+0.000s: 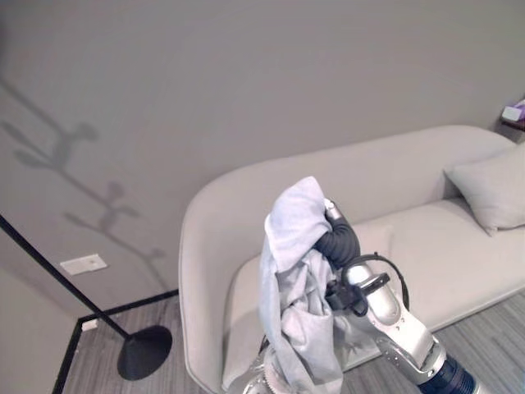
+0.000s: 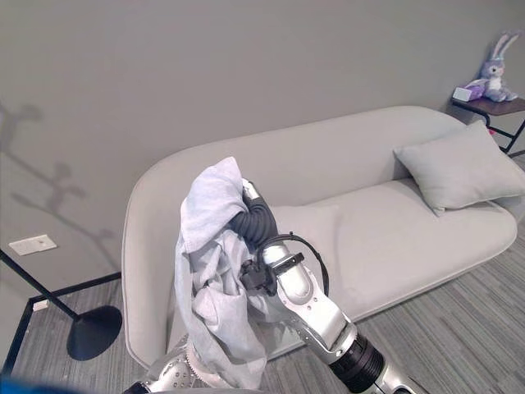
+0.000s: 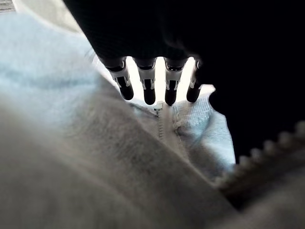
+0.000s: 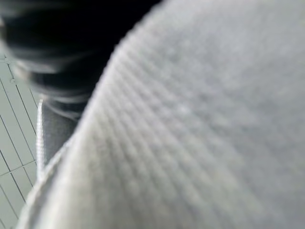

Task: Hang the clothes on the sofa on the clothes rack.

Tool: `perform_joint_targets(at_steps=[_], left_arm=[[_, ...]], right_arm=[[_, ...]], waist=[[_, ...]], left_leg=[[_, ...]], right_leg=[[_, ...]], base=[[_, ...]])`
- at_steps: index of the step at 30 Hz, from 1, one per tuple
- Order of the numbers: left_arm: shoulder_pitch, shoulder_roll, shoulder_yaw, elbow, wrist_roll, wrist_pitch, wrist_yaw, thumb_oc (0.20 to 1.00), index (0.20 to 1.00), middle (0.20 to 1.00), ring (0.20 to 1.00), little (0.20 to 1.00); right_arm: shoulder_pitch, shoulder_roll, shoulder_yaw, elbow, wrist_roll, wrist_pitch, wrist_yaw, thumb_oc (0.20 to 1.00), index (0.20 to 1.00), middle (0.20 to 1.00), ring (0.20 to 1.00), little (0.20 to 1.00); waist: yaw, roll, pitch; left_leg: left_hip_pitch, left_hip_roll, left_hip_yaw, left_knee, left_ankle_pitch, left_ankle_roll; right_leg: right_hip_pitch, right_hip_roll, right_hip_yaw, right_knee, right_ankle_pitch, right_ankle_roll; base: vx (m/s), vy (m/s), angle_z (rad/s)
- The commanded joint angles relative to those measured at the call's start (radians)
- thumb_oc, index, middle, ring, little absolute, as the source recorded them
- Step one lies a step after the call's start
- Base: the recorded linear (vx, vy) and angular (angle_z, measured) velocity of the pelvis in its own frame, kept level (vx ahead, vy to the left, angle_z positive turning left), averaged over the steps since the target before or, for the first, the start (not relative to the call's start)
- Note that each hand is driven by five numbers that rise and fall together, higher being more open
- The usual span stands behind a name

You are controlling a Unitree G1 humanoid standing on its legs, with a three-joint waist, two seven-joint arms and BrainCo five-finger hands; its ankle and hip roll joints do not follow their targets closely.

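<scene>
A light grey zip-up garment [image 1: 299, 279] hangs in the air before the sofa [image 1: 459, 246], draped over my raised right hand [image 1: 340, 238]. The cloth covers that hand past its dark ribbed cover, hiding the fingers. My left hand [image 3: 148, 83] is low down against the garment's lower part, its straight fingers [image 3: 170, 88] resting by the zipper [image 3: 159, 121]. The clothes rack's thin black pole [image 1: 49, 263] slants down to a round black base [image 1: 143, 351] on the floor at the left.
A grey pillow [image 2: 459, 168] lies on the sofa's right end. Beyond it stands a small side table [image 2: 492, 105] with a plush rabbit [image 2: 495, 57]. Striped grey floor runs before the sofa; the wall is close behind.
</scene>
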Motion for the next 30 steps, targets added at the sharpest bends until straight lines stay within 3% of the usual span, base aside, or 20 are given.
perform_joint_targets(at_steps=[1,9,15,23,24,27,30], left_arm=[[-0.089,-0.008,-0.017,0.047,-0.009,-0.054,-0.004,0.200,0.200,0.200,0.200,0.200],[-0.030,0.011,0.045,0.037,-0.006,-0.093,0.073,0.200,0.200,0.200,0.200,0.200],[0.068,0.033,0.151,-0.021,-0.047,-0.141,0.125,0.200,0.200,0.200,0.200,0.200],[0.192,0.060,0.269,-0.116,-0.049,-0.191,0.160,0.200,0.200,0.200,0.200,0.200],[0.188,0.066,0.265,-0.127,-0.033,-0.200,0.163,0.200,0.200,0.200,0.200,0.200],[0.196,0.077,0.257,-0.149,-0.008,-0.200,0.156,0.200,0.200,0.200,0.200,0.200],[0.196,0.093,0.235,-0.179,0.049,-0.199,0.141,0.200,0.200,0.200,0.200,0.200]], right_arm=[[-0.080,0.090,-0.020,-0.026,0.019,-0.048,-0.014,0.200,0.200,0.200,0.200,0.200],[-0.076,0.074,-0.051,-0.032,-0.030,-0.048,-0.065,0.200,0.200,0.200,0.200,0.200],[-0.038,0.043,-0.110,-0.030,-0.098,-0.043,-0.113,0.200,0.200,0.200,0.200,0.200],[0.037,-0.001,-0.110,-0.048,-0.158,-0.049,-0.096,0.200,0.200,0.200,0.200,0.200],[0.042,-0.023,-0.110,-0.044,-0.191,-0.048,-0.100,0.200,0.200,0.200,0.200,0.200],[0.045,-0.032,-0.101,-0.042,-0.217,-0.046,-0.098,0.200,0.200,0.200,0.200,0.200],[0.047,-0.037,-0.093,-0.030,-0.248,-0.054,-0.106,0.200,0.200,0.200,0.200,0.200]], waist=[[-0.005,-0.085,-0.010],[0.000,-0.074,-0.007],[0.008,-0.062,0.003],[0.030,-0.042,0.067],[0.034,-0.052,0.099],[0.028,-0.061,0.097],[0.012,-0.063,0.077]], left_leg=[[-0.035,0.011,0.030,-0.022,0.075,-0.037],[-0.030,0.015,0.032,-0.022,0.081,-0.037],[-0.026,0.022,0.024,-0.022,0.094,-0.037],[-0.083,0.022,-0.022,-0.022,0.164,-0.047],[-0.134,0.009,-0.017,-0.022,0.199,-0.045],[-0.134,0.012,0.028,-0.022,0.183,-0.038],[-0.064,0.066,0.066,-0.022,0.182,-0.051]], right_leg=[[0.217,-0.030,0.005,-0.258,0.061,0.040],[0.214,-0.026,0.007,-0.248,0.054,0.035],[0.208,-0.015,0.004,-0.218,0.033,0.024],[0.140,-0.005,-0.006,-0.176,0.022,0.011],[0.115,-0.020,-0.030,-0.178,0.030,0.013],[0.099,-0.037,-0.044,-0.186,0.037,0.017],[0.085,-0.063,-0.043,-0.213,0.075,0.035]], base=[[0.01,-0.021,-0.10],[0.00,-0.007,0.00],[0.00,-0.061,0.02],[-0.11,-0.029,0.03],[-0.23,0.029,0.08],[-0.12,0.043,0.57],[-0.04,0.154,0.36]])
